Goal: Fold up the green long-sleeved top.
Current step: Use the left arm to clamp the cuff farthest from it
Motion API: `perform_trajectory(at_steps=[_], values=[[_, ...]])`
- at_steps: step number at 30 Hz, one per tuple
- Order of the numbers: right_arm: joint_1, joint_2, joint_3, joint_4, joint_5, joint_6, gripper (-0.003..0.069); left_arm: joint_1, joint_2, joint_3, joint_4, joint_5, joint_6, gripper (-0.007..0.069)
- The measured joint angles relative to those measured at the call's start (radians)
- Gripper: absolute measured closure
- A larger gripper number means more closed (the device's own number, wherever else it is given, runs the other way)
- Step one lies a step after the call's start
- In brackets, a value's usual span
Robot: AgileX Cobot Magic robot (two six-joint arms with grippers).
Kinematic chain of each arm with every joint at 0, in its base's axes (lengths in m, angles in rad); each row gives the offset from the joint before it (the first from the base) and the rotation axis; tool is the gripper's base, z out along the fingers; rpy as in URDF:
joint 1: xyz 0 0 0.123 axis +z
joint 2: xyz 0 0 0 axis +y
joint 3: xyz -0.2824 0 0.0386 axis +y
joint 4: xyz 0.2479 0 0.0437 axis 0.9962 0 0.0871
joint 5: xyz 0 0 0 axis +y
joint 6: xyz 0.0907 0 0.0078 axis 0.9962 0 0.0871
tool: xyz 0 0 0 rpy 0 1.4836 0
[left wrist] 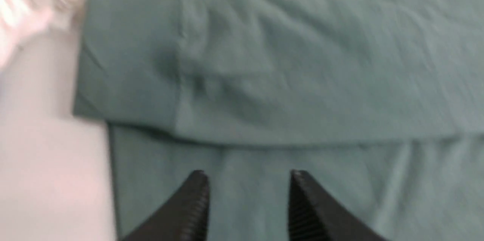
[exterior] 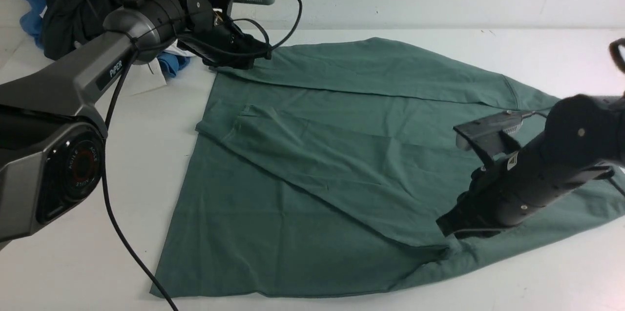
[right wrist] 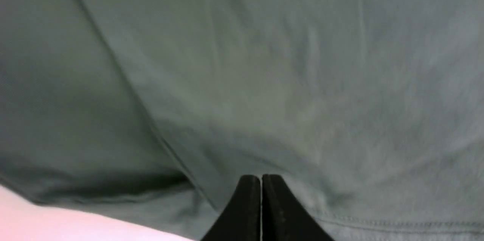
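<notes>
The green long-sleeved top [exterior: 312, 189] is lying spread across the white table [exterior: 561, 277], one sleeve [exterior: 332, 145] crossing its body; sleeve-folding seems underway. The left gripper [left wrist: 249, 180] is hanging open; the right [right wrist: 261, 180] is keeping its jaws together. Next needs a hem grip.

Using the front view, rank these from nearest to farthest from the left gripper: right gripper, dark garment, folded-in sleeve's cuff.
From the left gripper:
1. Folded-in sleeve's cuff, on the near side.
2. Dark garment, at the far left.
3. Right gripper, across the shirt on the right.
</notes>
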Motion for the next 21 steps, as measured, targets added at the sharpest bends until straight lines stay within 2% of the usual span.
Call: perform_trajectory(at_steps=[1,2,5,12,19,20,21], values=[[0.0,-0.001,0.0,0.002,0.0,0.0,0.0659,0.002,0.002,0.0,0.0,-0.005,0.0,0.0294],[0.0,-0.001,-0.016,0.02,0.0,-0.006,0.0659,0.012,0.019,0.0,0.0,-0.05,0.0,0.0218],[0.0,0.016,-0.024,0.039,0.003,-0.008,0.0659,0.029,0.051,0.0,-0.001,-0.12,0.0,0.0138],[0.0,0.062,-0.024,0.068,0.029,-0.02,0.0659,0.056,0.139,-0.011,-0.013,-0.262,-0.007,0.0109],[0.001,0.063,-0.024,0.072,0.033,-0.04,0.0659,0.062,0.268,-0.175,-0.069,-0.287,-0.007,0.0272],[0.001,0.063,-0.024,0.072,0.033,-0.041,0.0659,0.062,0.302,-0.224,-0.089,-0.287,-0.007,0.0358],[0.001,0.063,-0.024,0.072,0.033,-0.041,0.0659,0.062,0.305,-0.235,-0.091,-0.287,-0.007,0.0369]])
